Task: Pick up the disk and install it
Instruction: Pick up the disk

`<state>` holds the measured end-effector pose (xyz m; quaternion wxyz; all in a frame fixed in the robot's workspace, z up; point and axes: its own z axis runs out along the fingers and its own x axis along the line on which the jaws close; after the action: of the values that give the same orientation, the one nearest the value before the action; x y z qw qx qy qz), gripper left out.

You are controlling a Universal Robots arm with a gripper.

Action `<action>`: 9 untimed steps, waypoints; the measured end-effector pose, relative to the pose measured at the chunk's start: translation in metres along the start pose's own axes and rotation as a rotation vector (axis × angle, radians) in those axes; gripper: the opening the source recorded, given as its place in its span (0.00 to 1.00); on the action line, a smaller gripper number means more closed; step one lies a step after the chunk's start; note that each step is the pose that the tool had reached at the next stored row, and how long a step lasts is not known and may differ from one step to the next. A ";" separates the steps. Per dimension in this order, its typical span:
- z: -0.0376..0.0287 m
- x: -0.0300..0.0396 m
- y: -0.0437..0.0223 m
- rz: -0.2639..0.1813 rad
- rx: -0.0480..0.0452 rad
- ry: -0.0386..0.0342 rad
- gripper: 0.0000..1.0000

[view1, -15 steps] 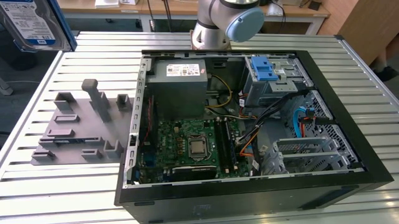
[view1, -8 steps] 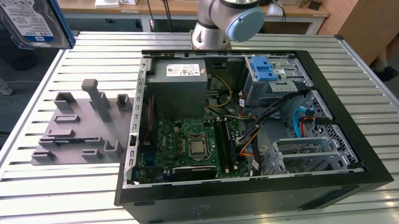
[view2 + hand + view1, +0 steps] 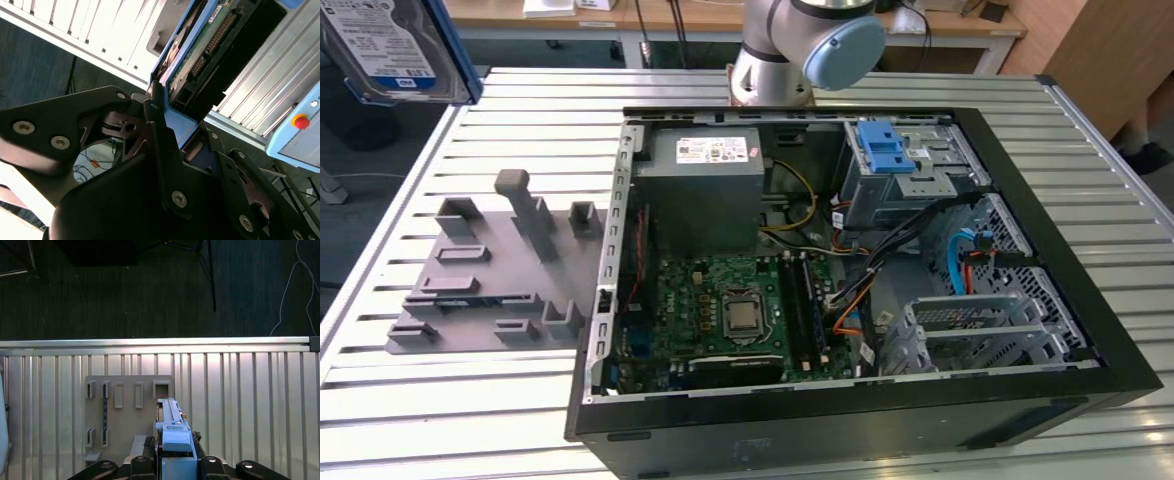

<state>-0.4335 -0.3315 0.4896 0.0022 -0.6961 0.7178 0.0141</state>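
The disk hangs high at the exterior view's upper left, label side showing, with a blue rail along its edge. In the first wrist view I see the disk edge-on, its blue rail up, above the grey holder plate. My gripper is shut on the disk, with black fingers on both of its sides. In the second wrist view the disk's green circuit board and connector face out, and the gripper clamps its blue-railed end.
An open black computer case lies on the slatted metal table, holding a motherboard, a grey power supply and a drive bay with a blue latch. The grey holder plate lies to the exterior view's left of the case. The arm's base stands behind.
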 end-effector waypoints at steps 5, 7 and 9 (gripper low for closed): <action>0.0000 -0.0001 -0.0025 0.000 0.0000 0.0000 0.36; 0.0000 -0.0001 -0.0034 0.000 0.0001 0.0000 0.36; -0.0001 -0.0001 -0.0043 0.000 0.0000 0.0000 0.36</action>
<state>-0.4292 -0.3315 0.4896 0.0022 -0.6961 0.7178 0.0141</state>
